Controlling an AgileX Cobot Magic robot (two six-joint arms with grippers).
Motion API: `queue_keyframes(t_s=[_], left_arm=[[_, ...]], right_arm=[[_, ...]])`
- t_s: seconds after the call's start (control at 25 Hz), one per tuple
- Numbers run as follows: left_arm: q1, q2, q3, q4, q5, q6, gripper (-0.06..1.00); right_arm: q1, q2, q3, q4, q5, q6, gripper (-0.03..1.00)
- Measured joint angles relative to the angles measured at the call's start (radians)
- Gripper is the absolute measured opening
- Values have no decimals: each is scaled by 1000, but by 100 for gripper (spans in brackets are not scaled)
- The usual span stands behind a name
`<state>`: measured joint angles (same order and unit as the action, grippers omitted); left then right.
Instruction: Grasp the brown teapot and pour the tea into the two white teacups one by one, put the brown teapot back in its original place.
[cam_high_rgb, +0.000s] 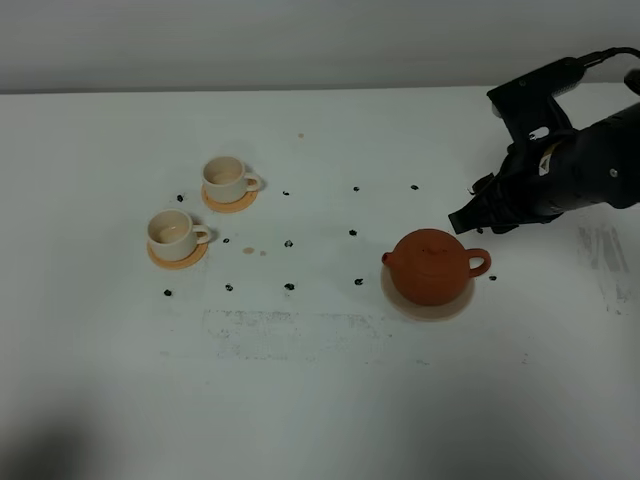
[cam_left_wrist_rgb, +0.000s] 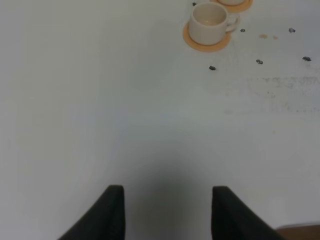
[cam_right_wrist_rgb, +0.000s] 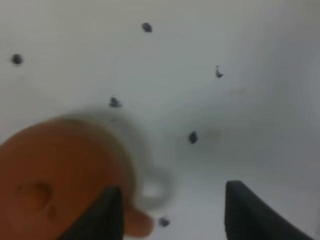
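The brown teapot (cam_high_rgb: 432, 265) sits upright on the large beige coaster (cam_high_rgb: 425, 312), the original place, right of the table's middle. My right gripper (cam_high_rgb: 472, 222) hovers just behind the teapot's handle side, open and holding nothing. The right wrist view shows the teapot (cam_right_wrist_rgb: 55, 180) blurred and close beside the open right gripper (cam_right_wrist_rgb: 172, 192). The two white teacups (cam_high_rgb: 226, 178) (cam_high_rgb: 172, 233) stand at the left on small orange coasters. In the left wrist view my left gripper (cam_left_wrist_rgb: 167, 192) hangs open over bare table, far from the nearer teacup (cam_left_wrist_rgb: 207, 25).
Small dark specks (cam_high_rgb: 289, 243) are scattered on the white table between the cups and the teapot. A scuffed patch (cam_high_rgb: 290, 325) marks the table in front of them. The left arm is out of the high view.
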<state>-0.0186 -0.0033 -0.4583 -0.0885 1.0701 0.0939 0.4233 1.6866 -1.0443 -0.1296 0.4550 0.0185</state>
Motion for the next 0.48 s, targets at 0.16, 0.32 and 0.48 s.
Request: queue_keyframes(t_s=[0.16,0.32,0.48], left_arm=[[0,0,0,0,0,0,43],[0,0,0,0,0,0,43],[0,0,0,0,0,0,43]], right_arm=[[-37,72,-33,-47,-5,36,47],[-74,119,-44,-53,-26,44,47],[-84,131,-44,-44,-31,45,47]])
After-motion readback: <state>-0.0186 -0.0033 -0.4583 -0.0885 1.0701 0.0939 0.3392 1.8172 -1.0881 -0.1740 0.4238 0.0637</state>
